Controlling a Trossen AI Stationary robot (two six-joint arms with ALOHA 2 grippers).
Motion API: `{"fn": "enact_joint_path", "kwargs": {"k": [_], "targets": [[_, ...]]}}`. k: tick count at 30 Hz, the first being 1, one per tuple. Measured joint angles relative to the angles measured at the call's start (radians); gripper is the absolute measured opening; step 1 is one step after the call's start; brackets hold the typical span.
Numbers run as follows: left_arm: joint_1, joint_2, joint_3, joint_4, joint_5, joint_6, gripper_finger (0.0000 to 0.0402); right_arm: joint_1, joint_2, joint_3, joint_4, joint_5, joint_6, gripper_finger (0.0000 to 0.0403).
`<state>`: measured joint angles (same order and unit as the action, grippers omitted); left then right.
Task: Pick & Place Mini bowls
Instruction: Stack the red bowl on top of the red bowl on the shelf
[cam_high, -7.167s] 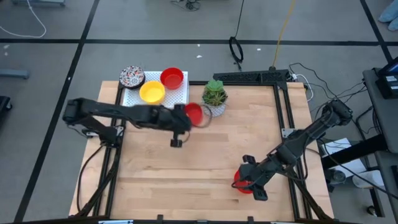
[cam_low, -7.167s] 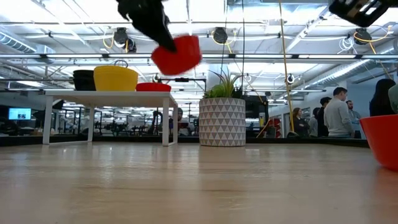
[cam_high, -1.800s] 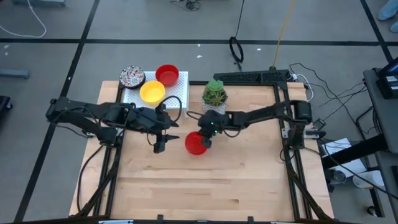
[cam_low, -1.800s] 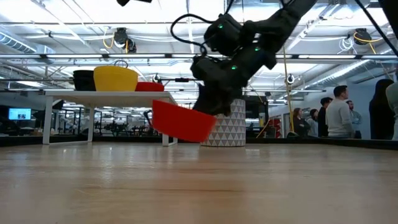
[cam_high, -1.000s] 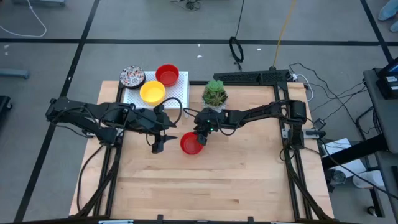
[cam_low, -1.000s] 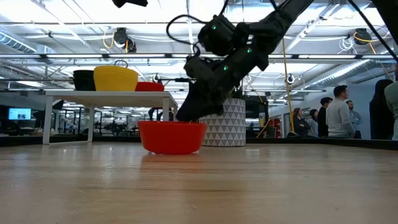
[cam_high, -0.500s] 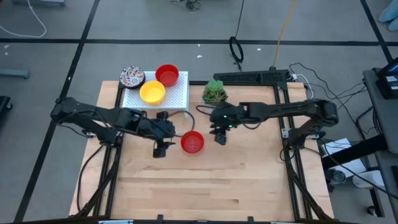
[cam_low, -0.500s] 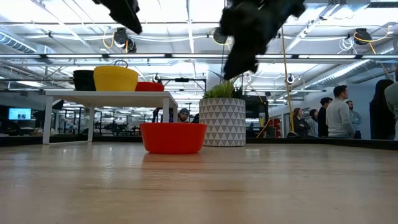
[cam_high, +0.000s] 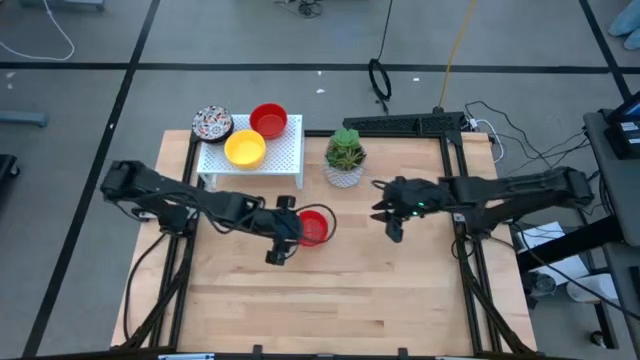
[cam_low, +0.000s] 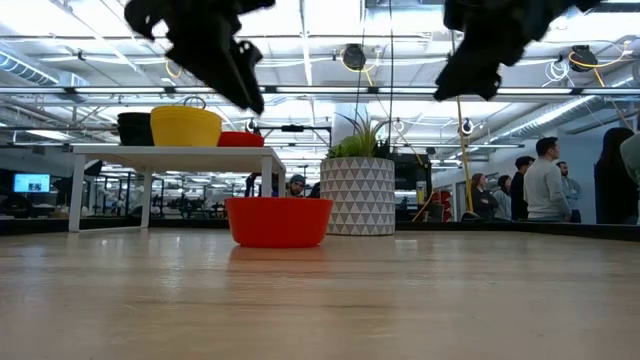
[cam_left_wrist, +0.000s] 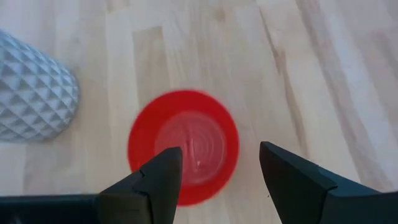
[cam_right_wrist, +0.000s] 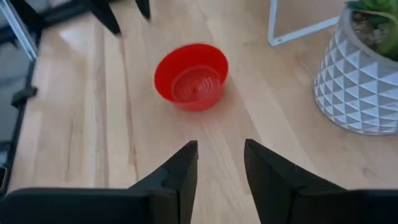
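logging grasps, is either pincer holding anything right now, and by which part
Nothing is held. The left pincer hangs open above the red bowl; the right pincer is open and empty.

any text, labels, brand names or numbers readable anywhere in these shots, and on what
None can be read.
The red bowl on the table is plain, with no lettering.
The patterned bowl carries ornament only, no words.
The plant pot shows a triangle pattern, no label.
The left gripper and right gripper show no markings.
A lit screen in the room behind is too small to read.
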<state>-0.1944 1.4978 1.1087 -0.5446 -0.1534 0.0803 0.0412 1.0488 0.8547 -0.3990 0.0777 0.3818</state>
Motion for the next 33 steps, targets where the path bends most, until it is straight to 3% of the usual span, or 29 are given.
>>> {"fn": "enact_joint_path", "kwargs": {"k": [10, 18, 26, 33], "targets": [[0.000, 0.197, -0.011, 0.062, 0.011, -0.002, 0.0218, 0.046, -0.317, -0.356, 0.325, 0.031, 0.064, 0.0117], [0.000, 0.304, -0.011, 0.102, 0.023, -0.009, 0.0218, 0.075, -0.483, -0.508, 0.498, 0.034, -0.007, 0.0117], [0.002, 0.345, -0.011, 0.124, 0.023, -0.011, 0.0216, 0.115, -0.582, -0.611, 0.590, 0.200, -0.130, 0.0116], [0.003, 0.344, -0.011, 0.127, 0.023, -0.007, 0.0145, 0.142, -0.631, -0.687, 0.624, 0.319, -0.168, 0.0116]]}}
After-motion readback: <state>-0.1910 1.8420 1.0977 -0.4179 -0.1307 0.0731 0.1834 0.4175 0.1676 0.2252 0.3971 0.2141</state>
